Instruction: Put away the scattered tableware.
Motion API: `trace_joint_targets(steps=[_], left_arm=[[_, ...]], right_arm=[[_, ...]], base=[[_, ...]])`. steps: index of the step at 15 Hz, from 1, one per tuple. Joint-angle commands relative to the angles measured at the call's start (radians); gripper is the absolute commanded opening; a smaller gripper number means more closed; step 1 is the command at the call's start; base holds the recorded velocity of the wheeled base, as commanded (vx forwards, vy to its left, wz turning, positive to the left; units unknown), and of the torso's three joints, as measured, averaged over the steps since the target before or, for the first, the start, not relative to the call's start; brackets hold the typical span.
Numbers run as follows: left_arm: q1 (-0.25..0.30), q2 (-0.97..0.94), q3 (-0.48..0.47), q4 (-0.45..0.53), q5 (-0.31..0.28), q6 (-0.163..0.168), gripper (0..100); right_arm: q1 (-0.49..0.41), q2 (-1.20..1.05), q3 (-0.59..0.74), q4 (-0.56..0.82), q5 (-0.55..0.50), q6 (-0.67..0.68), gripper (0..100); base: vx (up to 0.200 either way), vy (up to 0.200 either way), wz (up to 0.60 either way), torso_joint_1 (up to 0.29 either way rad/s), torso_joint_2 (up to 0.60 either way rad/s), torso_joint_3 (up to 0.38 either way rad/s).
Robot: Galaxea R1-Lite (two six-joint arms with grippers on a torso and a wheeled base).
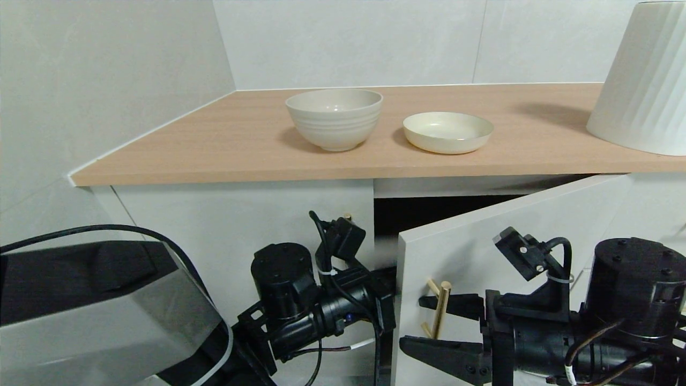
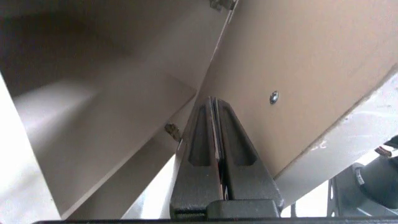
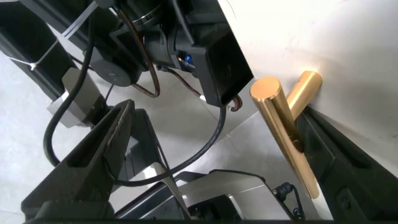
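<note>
A deep cream ribbed ceramic bowl (image 1: 334,118) and a shallow cream ceramic dish (image 1: 447,132) stand near each other, apart, on the light wooden countertop (image 1: 214,145). The bowl is to the left of the dish. A tall white ribbed cone-shaped object (image 1: 643,86) stands at the counter's right end, well apart from both.

Below the counter, the white cabinet door (image 1: 482,241) hangs partly open, with dark cabinet interior behind its top edge. The right gripper (image 1: 417,321) is at the door's front with its fingers spread, one behind and one in front of the brass bar handle (image 1: 441,313), and neither visibly presses the bar. The left gripper (image 2: 213,109) sits low at the door's free edge with its fingers pressed together. In the left wrist view its tip seems to lie against the door's inner face, though contact is hard to confirm.
</note>
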Motion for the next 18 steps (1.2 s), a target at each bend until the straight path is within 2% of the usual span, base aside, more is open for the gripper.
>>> trace_joint_targets(steps=[1, 4, 9, 10, 14, 18], left_arm=[[0.001, -0.001, -0.002, 0.001, -0.002, 0.000, 0], [0.001, -0.001, 0.000, 0.001, -0.002, 0.000, 0], [0.001, -0.005, 0.001, 0.002, 0.000, 0.000, 0], [0.001, -0.004, 0.001, 0.002, 0.000, 0.000, 0], [0.001, -0.004, 0.011, 0.002, 0.010, 0.000, 0], [0.001, -0.001, 0.020, 0.002, 0.009, 0.000, 0]], right_arm=[[-0.024, -0.022, 0.016, 0.003, -0.007, -0.003, 100], [-0.081, -0.027, 0.022, 0.004, -0.007, -0.008, 100], [-0.147, -0.055, 0.062, 0.023, -0.008, -0.103, 100], [-0.158, -0.085, 0.054, 0.063, -0.008, -0.103, 100], [-0.181, -0.340, -0.049, 0.495, -0.010, -0.103, 100], [-0.181, -0.453, -0.027, 0.596, -0.028, -0.098, 100]], base=[[0.000, 0.000, 0.00, 0.000, 0.00, 0.000], [0.000, 0.000, 0.00, 0.000, 0.00, 0.000], [0.000, 0.000, 0.00, 0.000, 0.00, 0.000], [0.000, 0.000, 0.00, 0.000, 0.00, 0.000], [0.000, 0.000, 0.00, 0.000, 0.00, 0.000], [0.000, 0.000, 0.00, 0.000, 0.00, 0.000]])
